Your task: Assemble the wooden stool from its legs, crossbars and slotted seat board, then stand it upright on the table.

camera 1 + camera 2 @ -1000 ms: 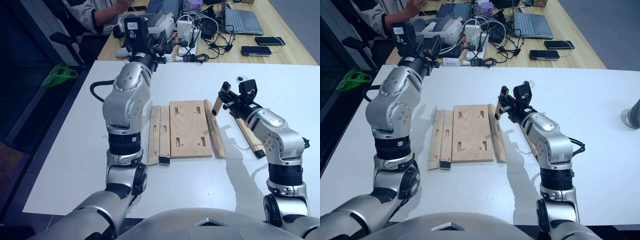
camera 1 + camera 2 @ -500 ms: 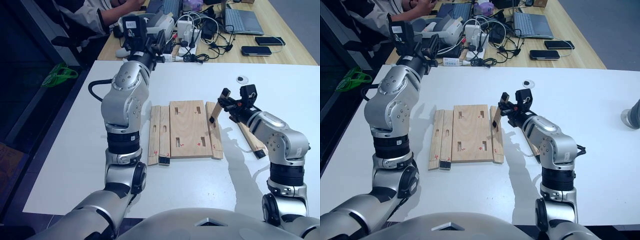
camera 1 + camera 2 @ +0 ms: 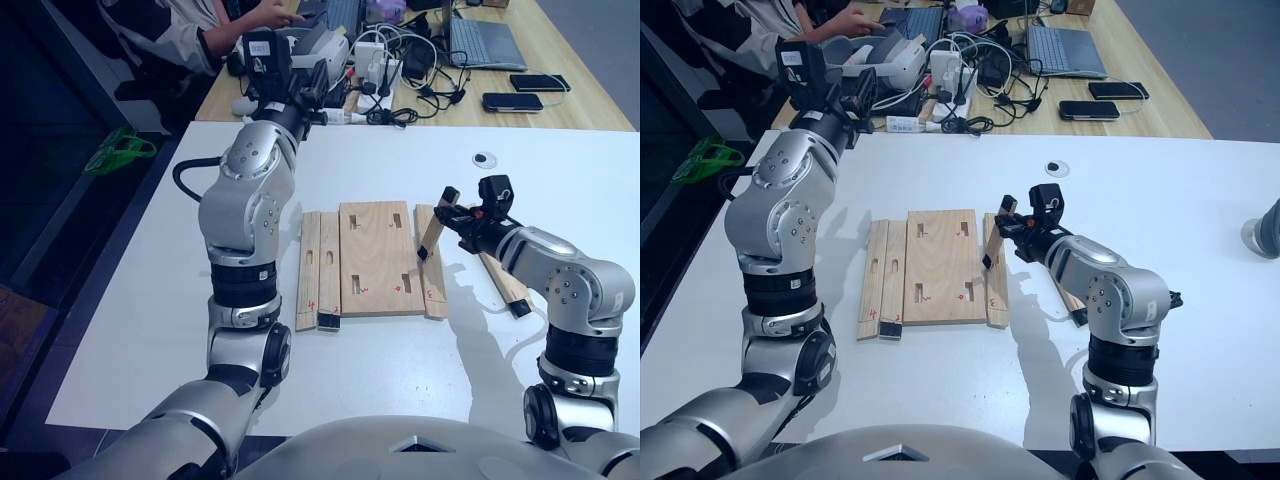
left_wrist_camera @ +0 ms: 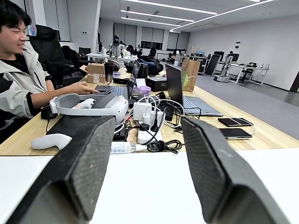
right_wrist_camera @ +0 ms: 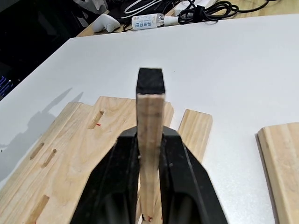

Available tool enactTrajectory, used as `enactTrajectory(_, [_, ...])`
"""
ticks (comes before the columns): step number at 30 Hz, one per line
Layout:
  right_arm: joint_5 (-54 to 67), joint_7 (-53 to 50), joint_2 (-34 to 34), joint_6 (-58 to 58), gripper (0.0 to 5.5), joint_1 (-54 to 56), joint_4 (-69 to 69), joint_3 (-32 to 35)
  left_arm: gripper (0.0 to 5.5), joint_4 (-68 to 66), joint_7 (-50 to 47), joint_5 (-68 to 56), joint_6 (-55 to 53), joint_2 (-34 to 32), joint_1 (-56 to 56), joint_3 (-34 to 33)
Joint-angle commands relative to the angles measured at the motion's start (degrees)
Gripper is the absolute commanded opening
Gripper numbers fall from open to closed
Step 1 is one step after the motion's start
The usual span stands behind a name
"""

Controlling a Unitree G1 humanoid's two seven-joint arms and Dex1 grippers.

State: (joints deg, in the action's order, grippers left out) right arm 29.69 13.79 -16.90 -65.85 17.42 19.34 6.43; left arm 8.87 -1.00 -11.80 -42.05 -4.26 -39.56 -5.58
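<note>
Left eye view shows the slotted seat board (image 3: pixel 378 258) lying flat near the middle of the white counter (image 3: pixel 400 160). It is a pale wooden rectangle with four short slots, two near its far edge and two near its near edge, and small red marks beside the near ones. Just beside it, on the robot's left, two narrow strips (image 3: pixel 318 266) lie side by side, parallel to the board, each with slots cut in it; the one closer to the board has a black near end. On the other side of the board one flat strip (image 3: pixel 434 285) lies along its right edge. The right jaws are clenched on a wooden bar (image 3: pixel 433 228), which is tilted, its black-capped end up and away and its lower end down over the flat strip, close to the board's right edge; I cannot tell if it touches. In the right wrist view this bar (image 5: pixel 150 140) is seen edge-on, pressed between the two black jaws. A second bar (image 3: pixel 500 282) with a black near end lies on the counter under the right arm. The left jaws are released, the pads (image 4: pixel 88 172) well apart, held high over the far left of the counter and facing the cluttered desk (image 4: pixel 261 135) behind.
</note>
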Motion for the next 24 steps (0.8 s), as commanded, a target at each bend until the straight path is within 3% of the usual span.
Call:
enactTrajectory(1, [-4.1,0.6,-3.9,1.7,0.38,-1.5,-2.9,-3.2,2.57,-0.3,0.1,0.2,-0.8,-0.7,-1.3,-0.2])
enactTrajectory(5, [-7.4,2.6,-7.3,7.2,0.38,-0.9,-5.4,-6.8,2.57,-0.7,0.4,0.3,-0.5,-0.9,-1.6,-0.2])
enactTrajectory(11, [-9.9,1.4,-6.0,11.7,0.38,0.2,-5.2,-7.7,2.57,-1.0,0.8,0.4,0.0,-1.4,-1.7,-0.3])
enactTrajectory(24, [-14.9,-13.6,3.3,8.6,0.38,1.1,0.2,-1.8,2.57,-0.2,1.4,0.2,0.4,-2.2,-1.0,-0.6])
